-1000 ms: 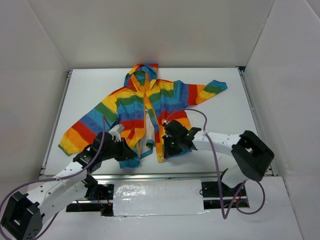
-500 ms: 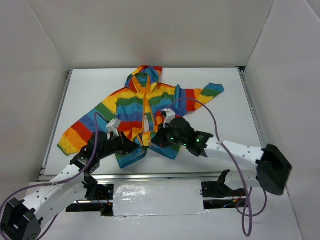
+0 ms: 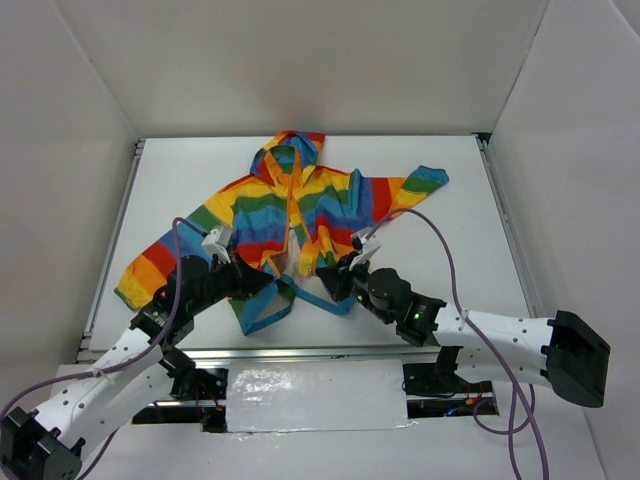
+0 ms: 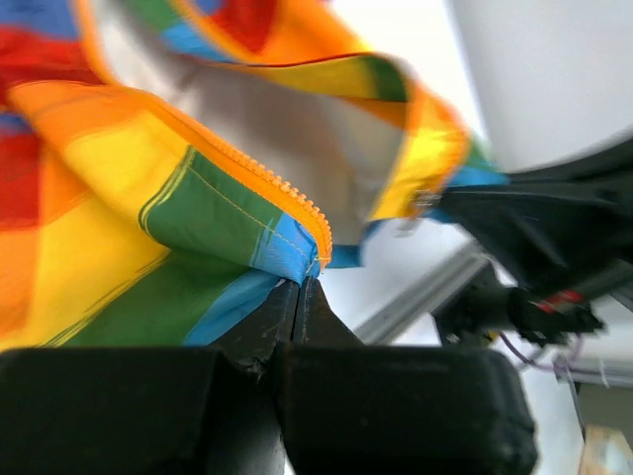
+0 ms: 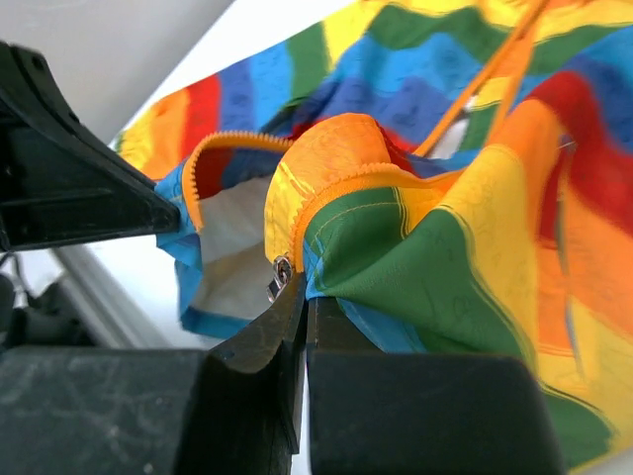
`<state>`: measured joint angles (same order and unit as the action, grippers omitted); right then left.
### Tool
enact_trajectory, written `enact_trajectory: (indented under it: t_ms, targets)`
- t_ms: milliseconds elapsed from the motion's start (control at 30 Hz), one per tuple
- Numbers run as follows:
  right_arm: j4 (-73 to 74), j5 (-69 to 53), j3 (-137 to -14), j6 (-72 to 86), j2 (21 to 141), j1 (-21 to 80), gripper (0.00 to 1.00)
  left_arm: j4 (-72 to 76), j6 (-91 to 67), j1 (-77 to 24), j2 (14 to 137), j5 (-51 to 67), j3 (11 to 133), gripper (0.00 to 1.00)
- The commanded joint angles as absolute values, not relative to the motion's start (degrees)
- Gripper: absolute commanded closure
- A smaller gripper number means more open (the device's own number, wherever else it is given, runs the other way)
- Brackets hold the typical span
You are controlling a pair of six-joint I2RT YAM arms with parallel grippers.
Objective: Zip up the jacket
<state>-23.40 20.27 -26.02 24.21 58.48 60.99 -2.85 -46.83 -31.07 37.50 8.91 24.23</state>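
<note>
Jacket [image 3: 300,205] lies spread on the white counter [image 3: 450,240] at the centre of the frame, hood toward the top, its lower front open and lifted. Left tool [image 3: 268,283] is pinched closed on the blue hem corner of the left-of-frame panel, beside the orange zipper teeth [image 4: 267,183]. Right tool [image 3: 337,277] is clamped on the other panel's hem, just beside the metal slider [image 5: 281,273].

Top view: bright, even, diffuse light, sharp throughout; white table [image 3: 180,170] close to washed out, only faint soft shadow beside the jacket [image 3: 330,200]. Left wrist view: heavy blur, worst at right edge. Right wrist view: near seam sharp, far fabric defocused.
</note>
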Motion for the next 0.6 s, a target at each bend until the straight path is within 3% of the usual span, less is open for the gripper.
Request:
enact_trajectory:
  t_ms: [0,133,567]
  targets:
    - [-28.4,15.38,-26.71,25.66,57.65,61.17,1.0,4.29,-43.68,-31.38,34.63,15.98,26.46,1.0]
    - [-31.28,10.65,-24.35,28.73,56.0,61.08,1.0,11.24,-43.07,-31.38,32.0,22.4,24.61,1.0]
    - [-20.74,4.14,-27.77,31.56,52.65,60.91,1.0,14.93,-39.11,-31.38,34.54,29.69,22.51,1.0]
